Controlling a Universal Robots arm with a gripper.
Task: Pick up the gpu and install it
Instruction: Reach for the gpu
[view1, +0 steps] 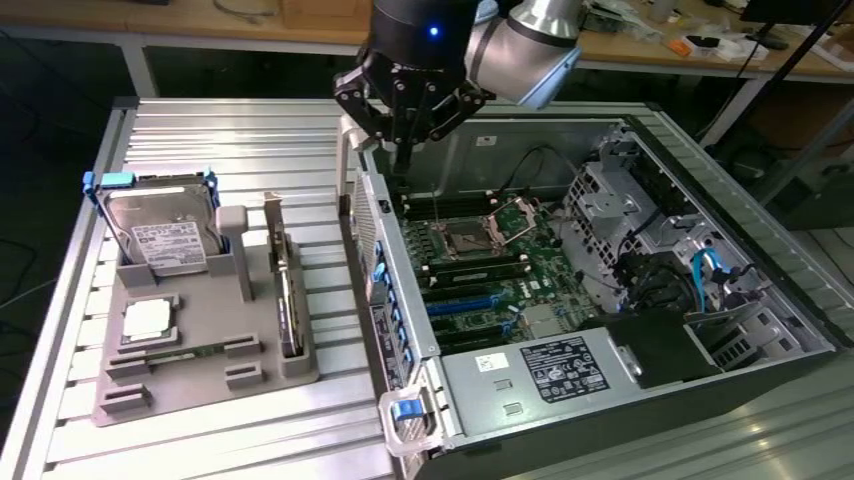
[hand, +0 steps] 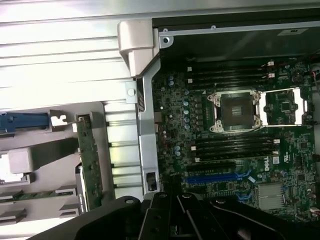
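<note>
Desk (view1: 200, 130): ribbed metal top; wooden benches run behind it in the exterior view.
Computer case (view1: 747, 300): lies open on the desk at the exterior view's right, with its motherboard (hand: 225, 130) exposed.
Tray (view1: 267, 375): grey holder at the exterior view's left, just beside the case.
Gpu (view1: 287, 300): stands on edge in the tray slot nearest the case, silver bracket at its far end, well apart from the hand.
Hard drive (view1: 167, 235): propped upright at the tray's far end.
CPU chip (view1: 147, 317): flat on the tray, in front of the drive.
Hand (view1: 403, 150): fingers closed together with nothing between them, hanging over the case's far corner on the tray side.
</note>
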